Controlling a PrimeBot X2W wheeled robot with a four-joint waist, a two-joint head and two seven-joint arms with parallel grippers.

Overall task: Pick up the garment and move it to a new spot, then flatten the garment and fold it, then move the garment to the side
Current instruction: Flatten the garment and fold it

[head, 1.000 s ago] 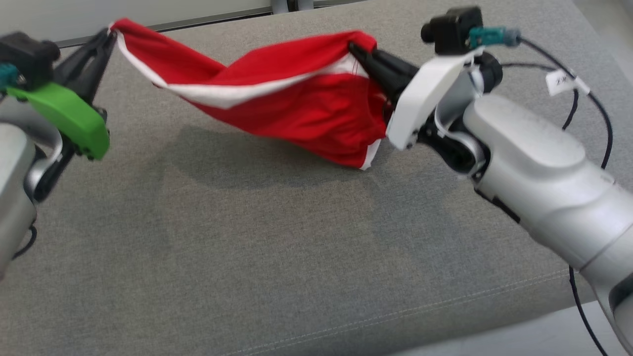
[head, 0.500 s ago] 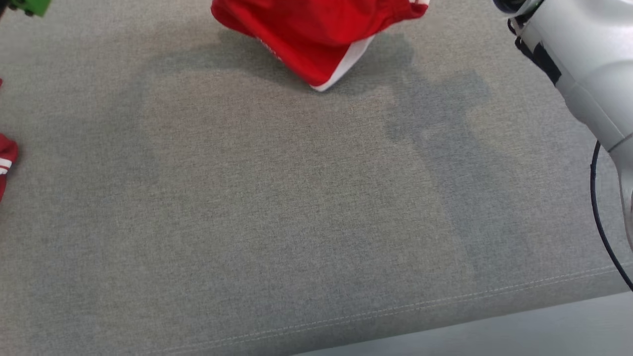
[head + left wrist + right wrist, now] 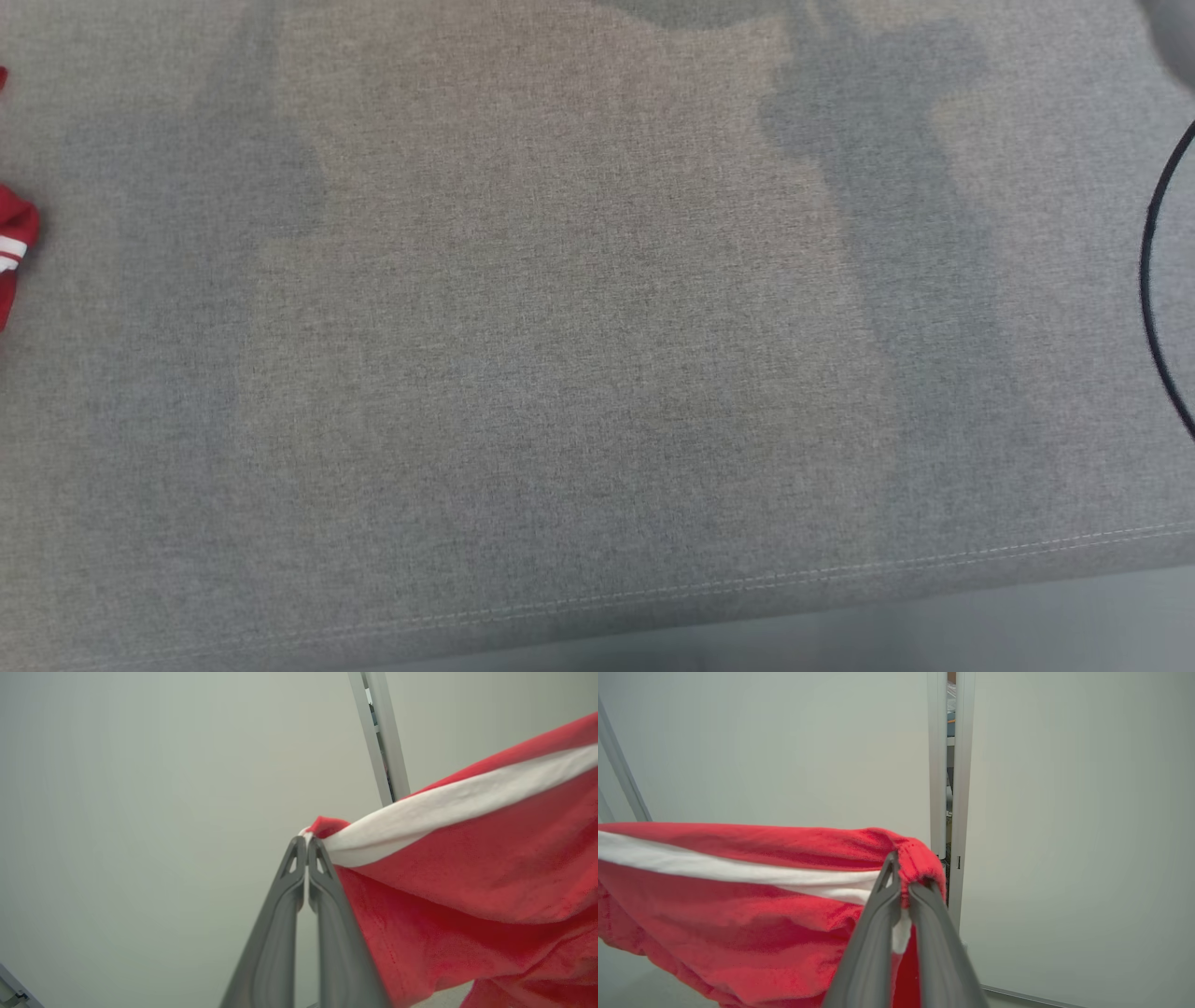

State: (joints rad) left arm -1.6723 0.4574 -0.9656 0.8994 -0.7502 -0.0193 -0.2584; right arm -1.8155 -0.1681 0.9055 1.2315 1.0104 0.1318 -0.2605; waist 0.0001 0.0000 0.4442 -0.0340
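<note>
**A:** Where is your garment?

**B:** Your red garment (image 3: 467, 882) with the white band is held in the air, strung between your two tools. In the left wrist view your left tool (image 3: 307, 840) has its fingers pressed flat together on a corner where the white band ends. The cloth hangs away to that view's right.

**A:** And your other side?

**B:** Your right tool (image 3: 906, 872) is pinched almost closed on a bunched red hem, with a bit of white cloth caught between the fingers. The garment sags to that view's left. Behind it are a pale wall (image 3: 1064, 812) and a grey upright post (image 3: 945, 765).

**A:** What does your head camera give you?

**B:** The grey fabric bench (image 3: 597, 327) with its stitched front edge. A bit of red cloth (image 3: 11, 252) with white stripes lies at the left edge, and a black cable (image 3: 1153, 280) curves at the right.
</note>
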